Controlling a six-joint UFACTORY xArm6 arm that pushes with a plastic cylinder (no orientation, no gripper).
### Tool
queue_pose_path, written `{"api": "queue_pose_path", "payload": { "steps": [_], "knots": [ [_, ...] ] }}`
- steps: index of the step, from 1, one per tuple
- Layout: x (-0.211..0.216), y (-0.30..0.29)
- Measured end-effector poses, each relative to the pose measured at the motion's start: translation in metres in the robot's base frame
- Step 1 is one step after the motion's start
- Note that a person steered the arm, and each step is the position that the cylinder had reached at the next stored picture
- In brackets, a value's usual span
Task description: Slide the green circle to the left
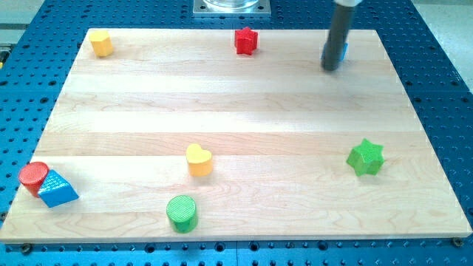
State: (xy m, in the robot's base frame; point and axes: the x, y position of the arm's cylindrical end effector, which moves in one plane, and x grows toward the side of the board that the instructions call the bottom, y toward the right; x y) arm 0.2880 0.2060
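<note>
The green circle [182,213] is a short green cylinder near the view's bottom edge of the wooden board [295,111], left of centre. My tip [330,68] is the lower end of a dark rod near the view's top right. It stands far from the green circle, up and to the right of it. A blue block [344,51] is mostly hidden behind the rod.
A yellow heart [198,159] lies just above the green circle. A red cylinder [33,177] and a blue triangle-like block [57,189] sit at the bottom left. A green star [366,157] is at right. A red star [246,41] and a yellow block [101,43] sit along the top.
</note>
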Motion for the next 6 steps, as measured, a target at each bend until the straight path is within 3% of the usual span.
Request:
{"api": "queue_pose_path", "payload": {
  "steps": [1,2,5,6],
  "knots": [
    [-0.029,0.007],
    [-0.003,-0.005],
    [0.257,-0.197],
    [0.328,-0.2]
  ]
}}
